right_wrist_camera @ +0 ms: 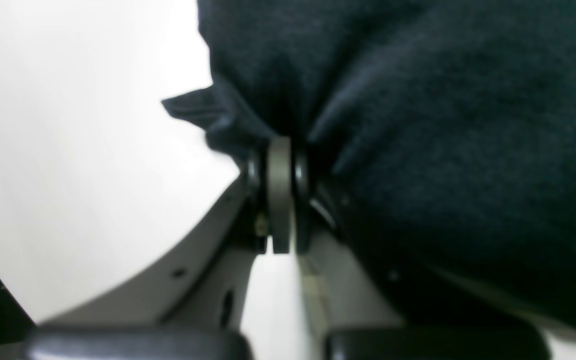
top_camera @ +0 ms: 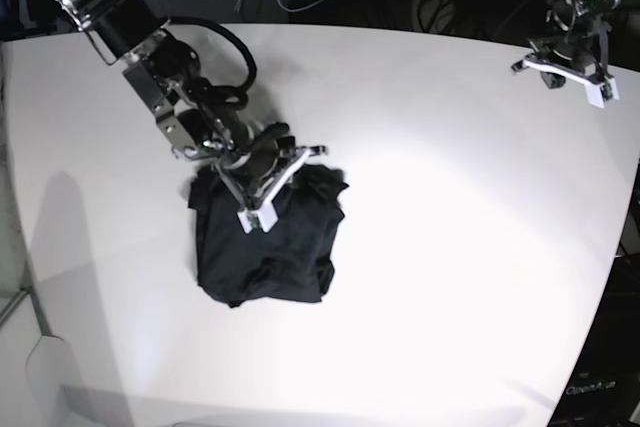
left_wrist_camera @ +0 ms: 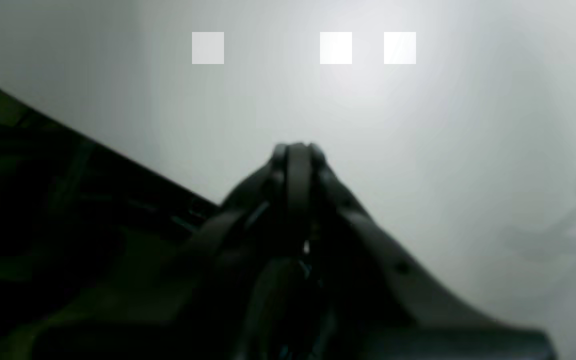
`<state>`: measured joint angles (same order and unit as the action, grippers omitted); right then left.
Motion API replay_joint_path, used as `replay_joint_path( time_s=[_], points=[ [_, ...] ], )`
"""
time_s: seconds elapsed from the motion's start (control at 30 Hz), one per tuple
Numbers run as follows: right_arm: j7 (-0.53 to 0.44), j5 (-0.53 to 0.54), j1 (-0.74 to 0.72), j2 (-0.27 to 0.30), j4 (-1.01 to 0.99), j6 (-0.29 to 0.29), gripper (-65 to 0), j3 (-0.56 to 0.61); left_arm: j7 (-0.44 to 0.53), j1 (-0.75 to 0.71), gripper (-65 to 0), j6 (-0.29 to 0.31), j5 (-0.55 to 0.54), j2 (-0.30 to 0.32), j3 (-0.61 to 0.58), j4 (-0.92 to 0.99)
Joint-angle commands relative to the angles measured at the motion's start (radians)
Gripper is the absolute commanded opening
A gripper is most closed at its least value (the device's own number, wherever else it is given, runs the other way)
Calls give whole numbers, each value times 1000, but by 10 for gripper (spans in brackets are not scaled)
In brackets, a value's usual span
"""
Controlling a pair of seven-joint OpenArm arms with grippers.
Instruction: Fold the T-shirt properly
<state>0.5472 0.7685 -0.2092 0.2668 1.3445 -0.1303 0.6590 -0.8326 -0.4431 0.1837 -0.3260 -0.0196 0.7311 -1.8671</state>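
Black T-shirt (top_camera: 265, 247) bunched mid-table (top_camera: 450, 247), right end effector (right_wrist_camera: 282, 145) pinching its edge.

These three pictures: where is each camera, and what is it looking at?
Base: high above the table, looking down on both arms and the shirt.
Right wrist: on the arm, looking along its shut tool into the shirt; base shows that tool too.
Left wrist: behind its shut tool, facing bare table.
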Motion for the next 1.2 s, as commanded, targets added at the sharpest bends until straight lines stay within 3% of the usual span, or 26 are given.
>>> replay_joint_path(
  time_s=[0.0, 0.2, 0.43, 0.83, 1.17],
  points=[
    [14, -7, -6, 12, 22, -18, -650, -6, 22, -6, -650, 1, -9, 7, 3, -15],
    [21, -5, 38, 27, 123, -18, -650, -100, 23, -3, -650, 1, -9, 5, 2, -15],
    [101, -5, 110, 58, 269, -18, -650, -203, 23, 0, -650, 1, -9, 4, 0, -15],
    [185, -5, 325, 121, 516, -18, -650, -416, 26, -53, -650, 3, -9, 2, -67, -25],
    [176, -5, 543, 133, 588, -15, -650, -595, 32, -112, -650, 3, -9, -38, -74, -44]
  ],
)
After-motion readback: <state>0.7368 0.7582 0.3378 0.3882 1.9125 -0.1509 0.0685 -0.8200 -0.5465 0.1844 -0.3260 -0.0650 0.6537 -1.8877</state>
